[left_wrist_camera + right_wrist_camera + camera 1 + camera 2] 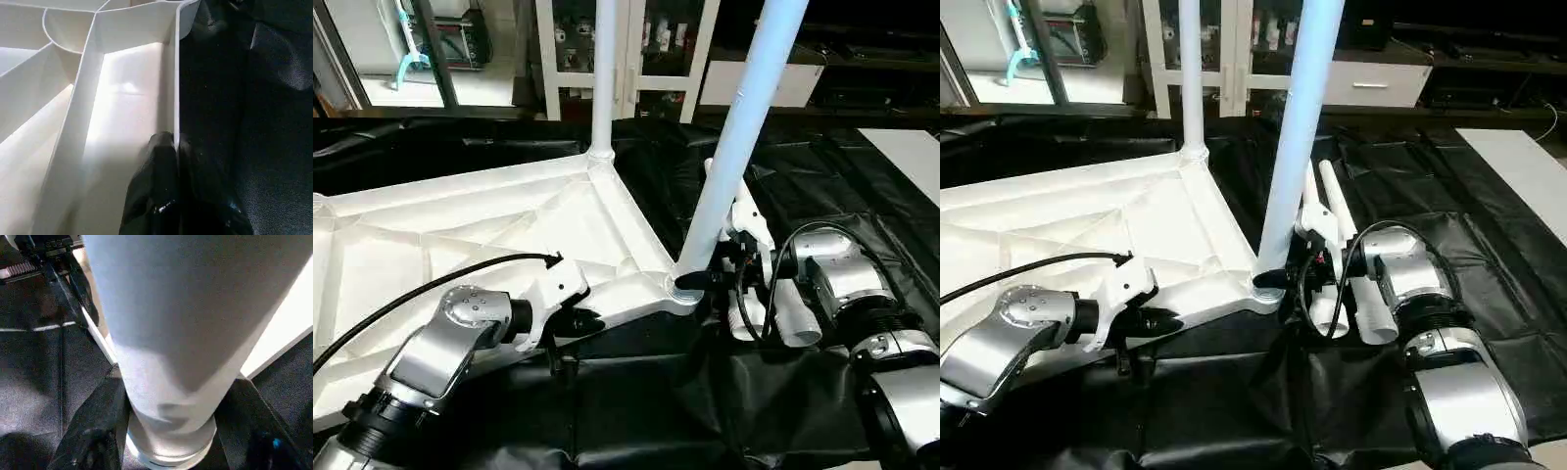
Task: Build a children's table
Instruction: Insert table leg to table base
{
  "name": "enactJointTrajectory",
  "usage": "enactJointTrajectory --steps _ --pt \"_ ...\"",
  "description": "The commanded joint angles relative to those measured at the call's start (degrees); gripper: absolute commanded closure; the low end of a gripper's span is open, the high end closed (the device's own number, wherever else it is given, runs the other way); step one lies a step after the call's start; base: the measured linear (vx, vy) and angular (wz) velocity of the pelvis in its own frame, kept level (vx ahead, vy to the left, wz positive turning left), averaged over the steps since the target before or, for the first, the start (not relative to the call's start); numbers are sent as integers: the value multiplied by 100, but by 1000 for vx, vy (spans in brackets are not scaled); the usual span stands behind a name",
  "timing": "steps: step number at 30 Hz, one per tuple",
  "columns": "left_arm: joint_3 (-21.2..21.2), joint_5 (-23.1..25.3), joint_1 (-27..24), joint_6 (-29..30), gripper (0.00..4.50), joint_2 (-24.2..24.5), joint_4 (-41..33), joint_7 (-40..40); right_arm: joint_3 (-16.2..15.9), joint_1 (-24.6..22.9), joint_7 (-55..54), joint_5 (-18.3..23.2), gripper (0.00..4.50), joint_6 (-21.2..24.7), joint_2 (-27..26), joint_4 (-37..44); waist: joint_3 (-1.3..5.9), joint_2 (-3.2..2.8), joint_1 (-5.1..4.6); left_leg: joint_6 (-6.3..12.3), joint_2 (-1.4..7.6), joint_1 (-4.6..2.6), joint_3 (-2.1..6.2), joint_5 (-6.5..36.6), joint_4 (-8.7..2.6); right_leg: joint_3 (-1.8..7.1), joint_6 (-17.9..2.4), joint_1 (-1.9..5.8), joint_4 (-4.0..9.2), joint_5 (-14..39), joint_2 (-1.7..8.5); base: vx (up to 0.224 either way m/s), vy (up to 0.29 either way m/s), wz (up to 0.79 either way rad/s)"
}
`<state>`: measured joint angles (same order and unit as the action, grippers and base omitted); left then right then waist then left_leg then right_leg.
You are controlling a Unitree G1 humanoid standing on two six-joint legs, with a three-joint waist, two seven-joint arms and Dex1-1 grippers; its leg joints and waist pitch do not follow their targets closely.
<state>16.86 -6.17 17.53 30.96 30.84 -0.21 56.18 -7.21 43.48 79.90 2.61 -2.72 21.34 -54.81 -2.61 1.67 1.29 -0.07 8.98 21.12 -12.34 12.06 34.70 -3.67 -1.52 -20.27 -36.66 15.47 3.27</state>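
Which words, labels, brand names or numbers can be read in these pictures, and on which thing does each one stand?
None can be read.
The tabletop, the two standing legs and the spare legs on the black sheet are plain white, with no print.
The left gripper and right gripper bear no marking.
Small things in the cabinet at the back are too small to read.

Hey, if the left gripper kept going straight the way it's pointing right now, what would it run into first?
Nothing new, it seems: the left gripper is already shut on the tabletop's edge wall. Straight on, it would slide along that wall toward the corner socket holding the near leg, though depth is hard to judge.
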Motion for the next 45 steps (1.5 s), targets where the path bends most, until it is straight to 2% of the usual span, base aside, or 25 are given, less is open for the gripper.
enactJointTrajectory --steps 1,5,9,11,14,16,17,18,21,22,24,25,27,29,30,31,33,34,36,38,39,40,42,43,45 --pt "-419 12 228 -184 450 -5 124 -409 -726 -783 284 -548 246 321 -141 -600 125 -12 -62 151 600 -116 296 1155 -481 427 -1500 29 553 897 640 0 0 0" --pt "-410 20 202 -185 450 -19 115 -414 -623 -789 -60 -555 246 268 -248 -639 112 -11 -81 14 602 -133 315 1406 -507 436 -1417 12 592 1266 645 0 0 0" --pt "-397 71 258 -46 450 -193 172 -645 -467 -845 -895 -543 246 350 -504 -689 53 6 -141 -210 601 -177 363 2041 -535 459 -1230 -54 685 2208 677 0 0 0" --pt "-411 130 350 153 450 -439 261 -987 -321 -891 -1594 -501 246 466 -742 -740 71 -5 -211 -404 604 -176 428 2267 -571 455 -1066 -65 685 2501 674 0 0 0" --pt "-475 223 486 607 450 -969 360 -1683 -202 -929 -2536 -512 246 536 -1082 -849 73 -4 -250 -503 604 -215 424 2390 -578 463 -1078 -108 688 2379 663 0 0 0" --pt "-589 307 655 1091 450 -1583 472 -2396 -14 -817 -3777 -489 246 622 -1478 -1086 75 -13 -293 -543 586 -208 420 2410 -567 471 -1104 -115 692 2380 670 0 0 0" --pt "-639 327 700 1199 450 -1744 504 -2590 39 -781 -4075 -472 246 642 -1572 -1150 73 6 -303 -463 570 -174 438 2380 -560 466 -1058 -94 725 2491 691 0 0 0" --pt "-806 324 819 1364 450 -2177 583 -3070 220 -675 -4849 -379 246 680 -1813 -1303 73 -38 -324 -505 578 -177 426 2363 -561 478 -1070 -108 704 2467 688 0 0 0" --pt "-943 294 932 1440 450 -2540 618 -3405 408 -559 -5453 -259 247 748 -2033 -1430 75 -22 -339 -452 549 -201 430 2556 -545 458 -912 -147 778 2742 673 0 0 0" --pt "-981 312 1039 1508 450 -2827 613 -3607 629 -435 -6051 -133 247 799 -2273 -1545 87 -2 -325 -422 548 -204 423 2517 -557 469 -835 -166 779 2638 662 0 0 0" --pt "-942 380 1085 1588 450 -2937 563 -3663 703 -342 -6296 -109 247 843 -2449 -1597 100 8 -306 -345 546 -158 431 2376 -576 454 -776 -126 779 2474 662 0 0 0" --pt "-942 393 1087 1610 450 -2944 551 -3675 702 -325 -6298 -112 247 847 -2480 -1602 113 27 -288 -301 557 -159 407 2205 -583 458 -808 -128 765 2141 648 0 0 0" --pt "-971 454 1050 1719 450 -2882 453 -3675 647 -220 -6126 -151 247 790 -2627 -1601 117 25 -287 -221 565 -101 391 1922 -597 457 -929 -76 709 1606 645 0 0 0" --pt "-978 485 1013 1801 450 -2805 378 -3681 632 -153 -6005 -162 247 748 -2670 -1629 135 17 -281 -133 573 -93 375 1640 -592 446 -1053 -46 662 1113 646 0 0 0" --pt "-974 489 1010 1806 450 -2794 370 -3678 630 -147 -5994 -164 247 749 -2671 -1632 162 12 -277 -47 582 -67 367 1300 -575 441 -1141 5 605 623 643 51 -5 0" --pt "-877 510 951 1715 450 -2638 314 -3528 585 -130 -5763 -174 247 634 -2660 -1598 171 8 -267 73 591 -62 351 988 -558 435 -1241 18 560 112 638 51 -5 0" --pt "-627 524 821 1431 450 -2295 185 -3147 560 -75 -5249 -150 247 561 -2633 -1553 191 2 -259 222 577 -36 346 746 -530 425 -1323 53 519 -265 648 0 0 0" --pt "-327 517 638 1096 450 -1811 19 -2558 547 -26 -4386 -45 247 589 -2521 -1437 178 10 -273 399 574 6 340 618 -521 416 -1413 70 506 -434 658 0 0 0" --pt "-249 432 515 1015 450 -1526 -90 -2182 487 -25 -3734 16 247 607 -2382 -1307 154 4 -304 513 582 20 336 845 -520 424 -1463 73 534 -206 661 0 0 0" --pt "-226 219 252 723 450 -841 -298 -1270 175 -131 -1851 98 247 570 -1826 -900 133 -16 -295 452 605 -19 334 1012 -527 429 -1480 55 568 138 645 0 0 0" --pt "-226 219 252 723 450 -841 -298 -1270 175 -131 -1851 98 247 570 -1826 -900 142 -31 -274 416 618 -37 327 1007 -524 419 -1468 60 546 167 617 0 0 0" --pt "-208 187 175 533 450 -578 -331 -930 59 -181 -1262 121 247 631 -1576 -758 120 -41 -267 395 630 -59 318 833 -542 419 -1513 30 521 -30 597 0 0 0" --pt "-216 25 41 199 450 -84 -354 -243 -172 -294 -171 128 247 680 -1046 -503 119 -56 -244 487 614 -65 314 729 -517 409 -1570 43 500 -207 594 0 0 0" --pt "-219 -41 8 127 450 63 -354 -47 -238 -326 137 118 247 702 -894 -436 125 -60 -206 521 614 -116 283 662 -498 412 -1612 17 495 -317 586 0 0 0" --pt "-200 -134 -14 1 450 334 -307 302 -367 -371 643 58 247 737 -641 -355 110 -55 -197 598 601 -92 280 574 -497 409 -1695 38 478 -412 592 0 0 0"
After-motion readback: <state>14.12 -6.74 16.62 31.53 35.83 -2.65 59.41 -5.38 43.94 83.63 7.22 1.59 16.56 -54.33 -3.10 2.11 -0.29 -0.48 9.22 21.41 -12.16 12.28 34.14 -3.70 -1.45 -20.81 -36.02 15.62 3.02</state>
